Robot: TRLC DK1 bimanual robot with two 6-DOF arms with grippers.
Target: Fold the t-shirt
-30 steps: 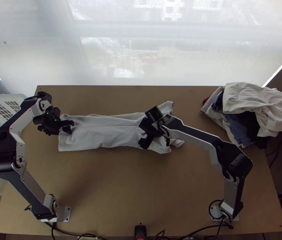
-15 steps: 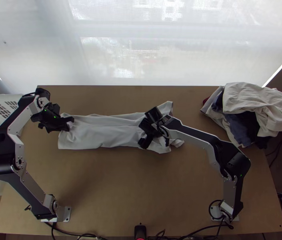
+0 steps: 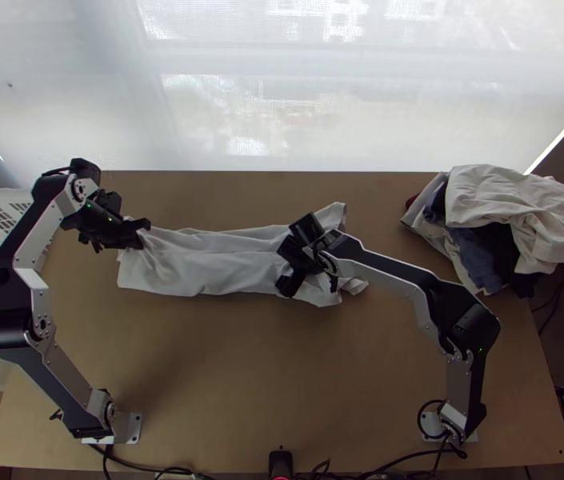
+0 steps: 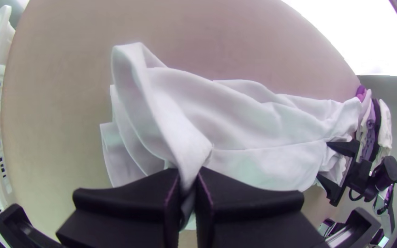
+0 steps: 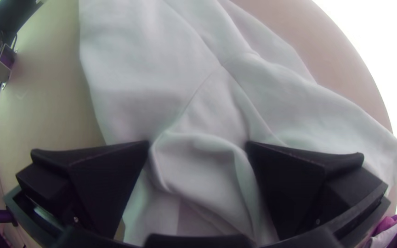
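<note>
Presently, L gripper [image 3: 145,227]: closed on t-shirt [image 3: 218,260], pinching a raised fold at the end nr white basket [image 3: 30,195]. R gripper [image 3: 289,268]: wide, fingers well apart, loose bunched cloth betw. them at opp. end; finger/cloth contact hard to tell. T-shirt, white: long folded strip on table [image 3: 242,376], approx. L side to centre, creased nr R gripper. Hidden: cloth under R gripper; part of pinched fold, betw. L gripper's fingers. No. of layers: can't tell. Cut off: basket, at top view's L edge.
</note>
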